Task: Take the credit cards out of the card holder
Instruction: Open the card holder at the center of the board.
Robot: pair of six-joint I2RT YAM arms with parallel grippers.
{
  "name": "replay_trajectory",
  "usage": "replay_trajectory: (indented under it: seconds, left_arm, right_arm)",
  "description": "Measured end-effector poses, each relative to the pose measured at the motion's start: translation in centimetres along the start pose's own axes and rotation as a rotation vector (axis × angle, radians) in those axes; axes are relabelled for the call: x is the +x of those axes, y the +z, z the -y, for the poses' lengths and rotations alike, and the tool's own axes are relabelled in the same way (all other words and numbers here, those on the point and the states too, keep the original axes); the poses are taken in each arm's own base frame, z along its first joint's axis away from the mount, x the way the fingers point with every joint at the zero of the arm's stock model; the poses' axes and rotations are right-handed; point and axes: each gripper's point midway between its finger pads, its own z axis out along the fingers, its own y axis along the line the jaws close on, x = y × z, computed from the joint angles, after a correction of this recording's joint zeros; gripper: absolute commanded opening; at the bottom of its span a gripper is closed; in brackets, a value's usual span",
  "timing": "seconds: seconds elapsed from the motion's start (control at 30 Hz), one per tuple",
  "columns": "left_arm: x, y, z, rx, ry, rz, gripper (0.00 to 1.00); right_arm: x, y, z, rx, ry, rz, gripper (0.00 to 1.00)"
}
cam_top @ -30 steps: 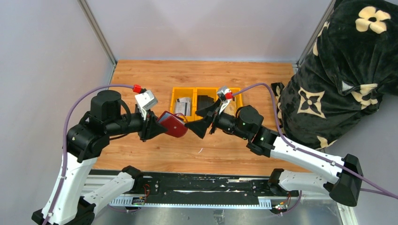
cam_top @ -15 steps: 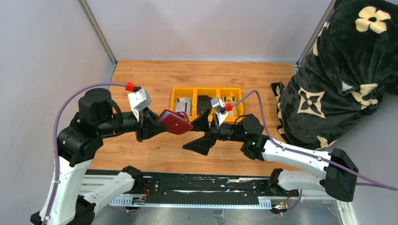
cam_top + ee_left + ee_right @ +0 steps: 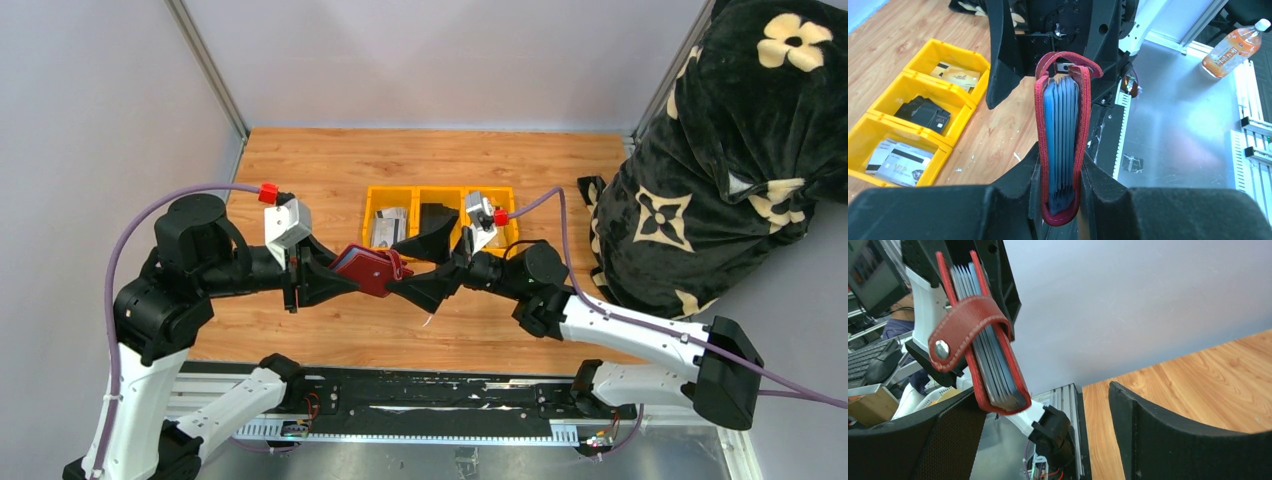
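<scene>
Pinching the maroon card holder (image 3: pixel 366 268) on edge in the left claw (image 3: pixel 343 279), strap end pointing away from that claw. Spreading the right claw (image 3: pixel 405 268) wide, with the strap end sitting between its fingertips; contact not showing. Noting credit cards (image 3: pixel 389 226) lying in the yellow tray (image 3: pixel 440 190) just beyond both claws.
</scene>
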Motion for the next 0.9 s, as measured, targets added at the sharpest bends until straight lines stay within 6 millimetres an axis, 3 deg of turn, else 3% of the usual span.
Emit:
replay_trajectory:
  seconds: [0.3, 0.57, 0.9]
  left_arm:
    - [-0.3, 0.0, 0.1, 0.009, 0.004, 0.011, 0.0]
    - [-0.8, 0.1, 0.1, 0.009, 0.009, 0.027, 0.0]
    - [-1.7, 0.2, 0.1, 0.015, 0.039, 0.06, 0.0]
  right_arm:
    - [-1.7, 2.6, -1.5, -0.111, 0.005, 0.041, 0.76]
    - [-2.9, 3.4, -2.6, -0.179, -0.001, 0.096, 0.6]
    - [-4.2, 3.6, -3.3, -0.223, 0.035, 0.166, 0.54]
